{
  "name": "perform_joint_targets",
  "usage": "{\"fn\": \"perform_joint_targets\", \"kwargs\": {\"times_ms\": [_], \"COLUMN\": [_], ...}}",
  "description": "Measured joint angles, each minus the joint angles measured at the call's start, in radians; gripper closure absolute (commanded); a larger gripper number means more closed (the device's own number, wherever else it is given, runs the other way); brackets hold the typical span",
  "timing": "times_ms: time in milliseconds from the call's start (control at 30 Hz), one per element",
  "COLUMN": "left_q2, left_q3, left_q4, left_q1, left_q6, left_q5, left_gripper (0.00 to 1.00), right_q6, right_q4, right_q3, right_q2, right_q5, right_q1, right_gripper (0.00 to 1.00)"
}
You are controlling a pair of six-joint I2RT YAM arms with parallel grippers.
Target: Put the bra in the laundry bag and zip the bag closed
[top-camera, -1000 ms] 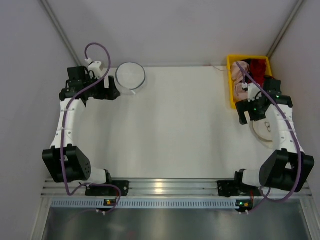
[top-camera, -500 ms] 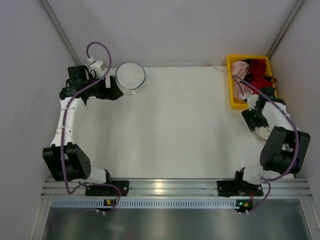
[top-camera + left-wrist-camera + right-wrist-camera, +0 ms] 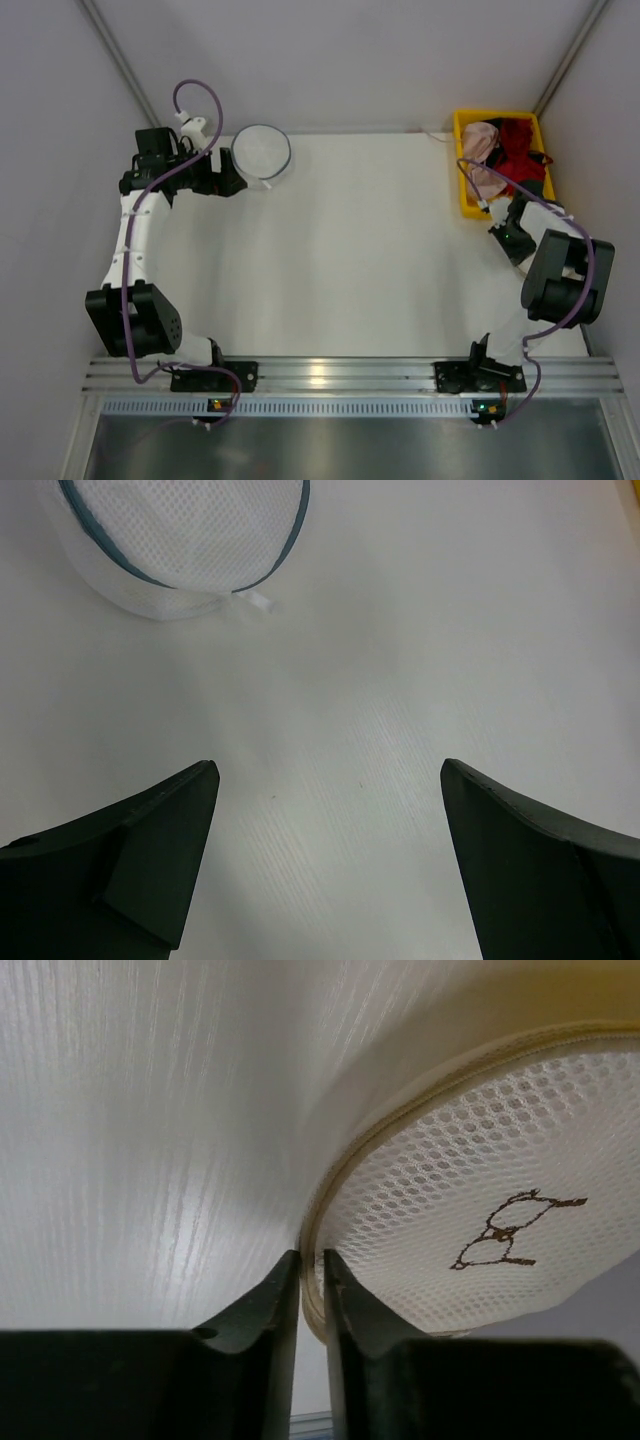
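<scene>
The red bra lies in the yellow bin at the back right, untouched by either gripper. In the right wrist view the laundry bag is a white mesh pouch with a pale rim and a small dark drawing on its face. My right gripper is shut on that rim at the pouch's left edge. From above, the right gripper sits just in front of the bin and the arm hides the pouch. My left gripper is open over bare table at the back left.
A round mesh bag with a dark rim lies just beyond the left gripper. A pale pink garment and a black one share the bin with the bra. Walls stand close on both sides.
My right gripper has gone from open to shut, pinching the laundry bag's rim, while the right arm folded back toward the right edge. The left arm has barely shifted.
</scene>
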Motion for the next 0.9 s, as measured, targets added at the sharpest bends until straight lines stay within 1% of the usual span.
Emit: {"fn": "perform_joint_targets", "kwargs": {"times_ms": [33,167,267,367,500,700,900], "left_q2": [0.0,0.0,0.0,0.0,0.0,-0.003,-0.03], "left_q3": [0.0,0.0,0.0,0.0,0.0,-0.006,-0.046], "left_q4": [0.001,0.0,0.0,0.0,0.0,0.001,0.0], "left_q1": [0.0,0.0,0.0,0.0,0.0,0.0,0.0], "left_q6": [0.001,0.004,0.007,0.008,0.014,0.03,0.031], "left_q5": [0.0,0.0,0.001,0.009,0.016,0.029,0.062], "left_gripper": [0.01,0.01,0.01,0.01,0.01,0.01,0.02], "right_q6": [-0.002,-0.005,0.005,0.031,0.076,0.167,0.284], "right_q4": [0.0,-0.006,-0.037,-0.097,-0.185,-0.272,-0.296], "right_q3": [0.0,-0.006,-0.006,-0.002,0.021,0.083,0.21], "right_q2": [0.0,-0.002,-0.016,-0.054,-0.13,-0.216,-0.209], "right_q5": [-0.001,-0.015,-0.057,-0.128,-0.246,-0.428,-0.609], "right_q1": [0.0,0.0,0.0,0.003,0.042,0.209,0.41], "right_gripper": [1.0,1.0,1.0,1.0,1.0,1.0,1.0]}}
